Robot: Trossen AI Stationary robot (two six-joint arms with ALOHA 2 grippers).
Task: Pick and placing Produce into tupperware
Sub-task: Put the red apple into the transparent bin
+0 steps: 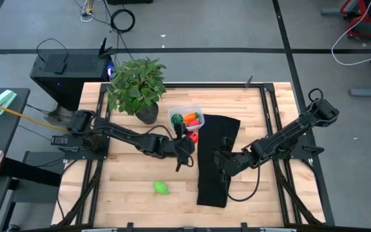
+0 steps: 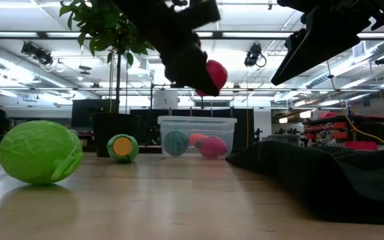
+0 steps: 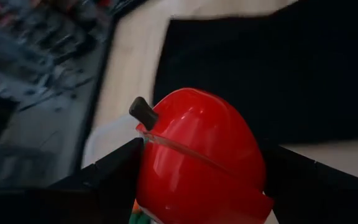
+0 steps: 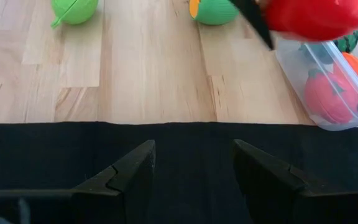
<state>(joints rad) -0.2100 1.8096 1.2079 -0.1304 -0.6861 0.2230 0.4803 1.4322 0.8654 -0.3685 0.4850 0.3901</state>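
Red toy apple held aloft beside the tub

The left gripper (image 1: 190, 138) is clamped on a red toy apple (image 3: 197, 155), raised off the table just short of the clear tupperware (image 1: 186, 116), which holds a carrot, a red piece and a dark green one. A light green toy (image 1: 161, 188) lies in front of it. The right gripper (image 4: 194, 168) hovers over the black cloth (image 1: 214, 164), fingers apart, holding nothing.
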